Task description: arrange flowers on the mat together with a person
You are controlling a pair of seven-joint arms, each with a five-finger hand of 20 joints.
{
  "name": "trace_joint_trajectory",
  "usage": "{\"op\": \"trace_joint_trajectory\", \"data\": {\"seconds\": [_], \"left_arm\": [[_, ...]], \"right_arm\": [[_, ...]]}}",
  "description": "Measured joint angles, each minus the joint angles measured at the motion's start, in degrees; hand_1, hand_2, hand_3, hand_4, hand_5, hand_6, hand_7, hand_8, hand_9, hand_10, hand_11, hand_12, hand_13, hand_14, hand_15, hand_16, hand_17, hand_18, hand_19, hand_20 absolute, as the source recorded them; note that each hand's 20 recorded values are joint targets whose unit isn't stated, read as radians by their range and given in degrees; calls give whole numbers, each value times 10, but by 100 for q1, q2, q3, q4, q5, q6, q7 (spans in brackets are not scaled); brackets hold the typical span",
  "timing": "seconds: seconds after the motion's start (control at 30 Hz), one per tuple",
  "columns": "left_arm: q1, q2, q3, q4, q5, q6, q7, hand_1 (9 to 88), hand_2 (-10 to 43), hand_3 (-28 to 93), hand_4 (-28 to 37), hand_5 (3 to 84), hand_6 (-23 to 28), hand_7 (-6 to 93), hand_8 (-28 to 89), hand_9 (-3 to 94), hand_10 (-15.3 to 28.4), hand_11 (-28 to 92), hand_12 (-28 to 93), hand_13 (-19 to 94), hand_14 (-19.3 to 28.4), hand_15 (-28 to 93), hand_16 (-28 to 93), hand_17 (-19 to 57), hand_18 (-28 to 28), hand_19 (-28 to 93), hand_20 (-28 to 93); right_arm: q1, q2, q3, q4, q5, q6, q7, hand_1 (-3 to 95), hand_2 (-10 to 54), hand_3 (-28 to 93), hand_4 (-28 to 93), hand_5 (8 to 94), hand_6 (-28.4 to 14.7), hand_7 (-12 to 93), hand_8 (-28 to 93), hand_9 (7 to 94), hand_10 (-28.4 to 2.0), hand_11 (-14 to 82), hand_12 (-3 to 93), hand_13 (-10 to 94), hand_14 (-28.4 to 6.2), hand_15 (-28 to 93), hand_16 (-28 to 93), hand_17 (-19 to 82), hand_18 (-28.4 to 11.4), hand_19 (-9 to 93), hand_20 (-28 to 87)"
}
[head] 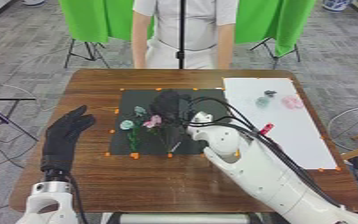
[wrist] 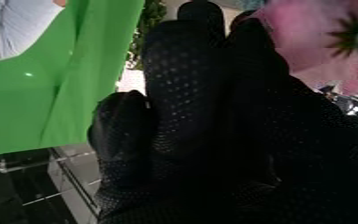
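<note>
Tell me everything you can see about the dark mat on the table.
The mat is dark, roughly square and thin-looking, lying flat on the brown table. Small orange marks dot its edges, and its right side borders the white sheet. On its left part lie a pink flower and pale blue-green ones with stems. The robot's right hand is over its far part; whether they touch is unclear.

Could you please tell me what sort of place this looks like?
Probably a robotics lab or studio: green cloth hangs beyond the brown table, and a white robot arm extends over it.
</note>
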Motion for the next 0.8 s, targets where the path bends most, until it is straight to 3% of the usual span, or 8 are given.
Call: {"op": "trace_joint_trajectory", "data": {"seconds": [0.2, 0.43, 0.6, 0.8], "left_arm": [[-29, 8, -9, 9, 8, -47, 9, 247, 64, 652, -236, 478, 40, 148, -63, 478, 139, 233, 149, 386, 174, 205, 29, 61, 124, 115, 184], [-44, 10, -18, 11, 15, -73, 24, 249, 61, 650, -231, 478, 40, 148, -62, 478, 138, 232, 149, 386, 174, 205, 31, 60, 124, 115, 184], [-54, 13, -19, 18, 17, -73, 33, 251, 58, 651, -228, 477, 39, 148, -62, 478, 137, 231, 150, 386, 175, 203, 31, 60, 125, 116, 183], [-77, 16, -19, 22, 23, -74, 36, 253, 56, 650, -226, 478, 40, 149, -62, 478, 138, 231, 150, 386, 175, 204, 31, 60, 125, 115, 183]], "right_arm": [[-39, 78, -88, -29, -4, -98, 27, 577, -95, 618, -265, 712, 46, 217, -33, 830, -68, 35, 239, 937, 6, 459, 244, 622, -98, 928, 258], [-28, 175, -238, -168, 29, -191, 179, 507, -95, 702, -278, 655, 51, 211, -60, 786, -79, 89, 189, 937, 9, 443, 249, 619, -95, 931, 254], [31, 228, -312, -250, 100, -254, 274, 480, -95, 730, -278, 621, 55, 209, -140, 754, -84, 120, 149, 937, 6, 416, 259, 616, -93, 930, 255], [66, 361, -227, -701, 444, -563, 501, 470, -95, 723, -277, 596, 48, 201, -137, 725, -88, 117, 139, 937, 2, 376, 267, 606, -90, 922, 255]]}}
